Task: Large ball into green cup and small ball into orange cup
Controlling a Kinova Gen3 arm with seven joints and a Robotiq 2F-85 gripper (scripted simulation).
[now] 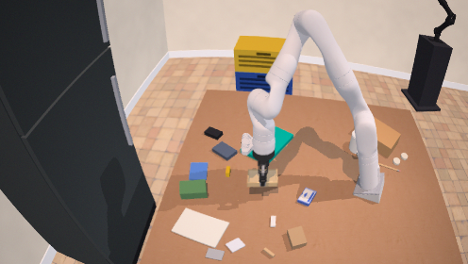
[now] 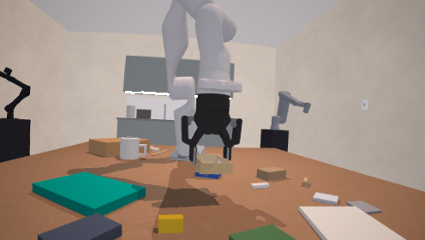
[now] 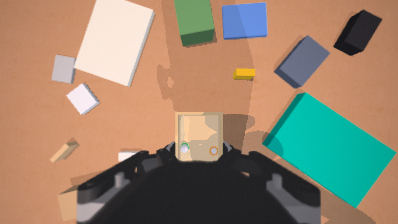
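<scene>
While the black two-fingered hand (image 2: 212, 153) grips the shallow tan wooden puzzle box (image 2: 214, 164), it hangs tilted above the brown bench (image 2: 128, 195) (shadow beneath).

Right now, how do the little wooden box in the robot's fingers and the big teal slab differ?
The wooden puzzle box is pale tan and small; the teal slab is far wider and low. The box hangs tilted above the table, gripped by the gripper; the slab lies flat on it. The box shows a green cup and an orange cup inside; the slab is plain. Both are rectangular.
</scene>
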